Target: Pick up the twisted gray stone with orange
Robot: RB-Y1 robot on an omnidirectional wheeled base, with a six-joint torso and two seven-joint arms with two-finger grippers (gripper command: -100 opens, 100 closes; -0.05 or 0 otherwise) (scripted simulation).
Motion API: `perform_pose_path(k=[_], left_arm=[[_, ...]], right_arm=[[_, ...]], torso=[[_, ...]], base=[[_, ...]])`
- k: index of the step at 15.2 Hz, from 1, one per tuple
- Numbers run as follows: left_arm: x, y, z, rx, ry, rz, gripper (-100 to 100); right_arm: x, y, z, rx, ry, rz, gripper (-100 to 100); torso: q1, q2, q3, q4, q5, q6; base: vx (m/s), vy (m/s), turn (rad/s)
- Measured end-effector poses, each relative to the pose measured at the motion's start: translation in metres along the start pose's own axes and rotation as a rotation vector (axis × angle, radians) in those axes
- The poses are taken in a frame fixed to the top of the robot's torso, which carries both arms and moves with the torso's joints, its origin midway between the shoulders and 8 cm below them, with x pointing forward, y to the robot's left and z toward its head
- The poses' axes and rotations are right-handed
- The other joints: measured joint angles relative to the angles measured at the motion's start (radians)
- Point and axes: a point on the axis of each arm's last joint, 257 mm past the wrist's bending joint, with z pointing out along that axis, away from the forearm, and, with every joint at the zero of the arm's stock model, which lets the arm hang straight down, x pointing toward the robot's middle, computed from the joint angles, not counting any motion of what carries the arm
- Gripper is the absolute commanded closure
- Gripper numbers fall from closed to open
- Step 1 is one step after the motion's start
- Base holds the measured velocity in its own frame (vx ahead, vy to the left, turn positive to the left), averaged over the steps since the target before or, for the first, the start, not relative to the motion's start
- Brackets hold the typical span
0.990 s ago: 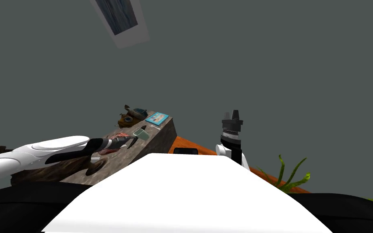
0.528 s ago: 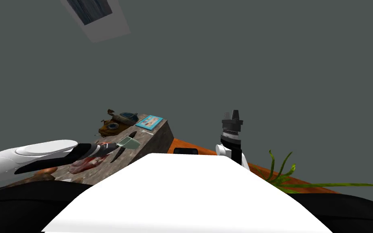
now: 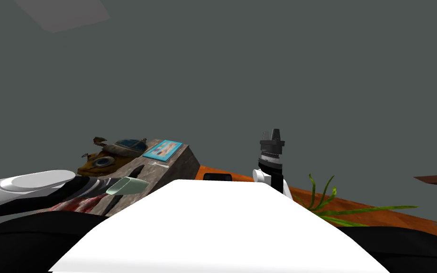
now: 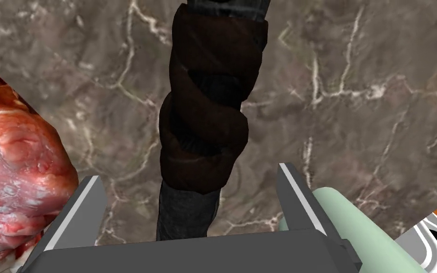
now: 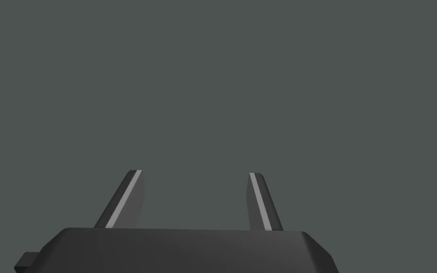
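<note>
Stone point(image 4: 208, 118) lies between left end effector's point(image 4: 188, 171) spread fingers point(image 4: 299, 199).

Smooth white left forearm point(image 3: 28, 182), black and grey-ringed at the wrist. Dark boxes with thin grey, pale-edged blades for left gripper point(image 4: 188, 171) and right gripper point(image 5: 196, 173).

Dim, flat, even light throughout, the twisted stone point(image 4: 208, 118) nearly black in it; the head view slants.
</note>
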Motion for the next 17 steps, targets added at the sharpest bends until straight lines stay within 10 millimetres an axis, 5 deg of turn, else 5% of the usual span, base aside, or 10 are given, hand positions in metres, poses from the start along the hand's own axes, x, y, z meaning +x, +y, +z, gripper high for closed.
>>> perform_pose_path(k=[4,10,11,17], left_arm=[[-0.031,-0.033,0.002,0.064,-0.064,0.048,-100],[-0.054,-0.040,0.021,0.065,-0.069,0.008,-100],[-0.055,-0.040,0.021,0.065,-0.069,0.006,100],[-0.052,-0.039,0.018,0.065,-0.069,0.016,100]], right_arm=[[0.000,0.000,0.000,0.000,0.000,0.000,0],[0.000,0.000,0.000,0.000,0.000,0.000,0],[0.000,0.000,0.000,0.000,0.000,0.000,0],[0.000,0.000,0.000,0.000,0.000,0.000,0]], torso=[[-0.001,0.002,0.001,0.001,0.000,0.000],[0.005,0.012,0.007,0.003,0.001,-0.001],[0.005,0.011,0.007,0.003,0.001,-0.001],[0.002,0.007,0.004,0.002,0.000,-0.003]], base=[[0.060,-0.033,-0.097],[-0.044,0.034,-0.128],[-0.013,0.010,-0.002],[0.017,-0.008,0.072]])
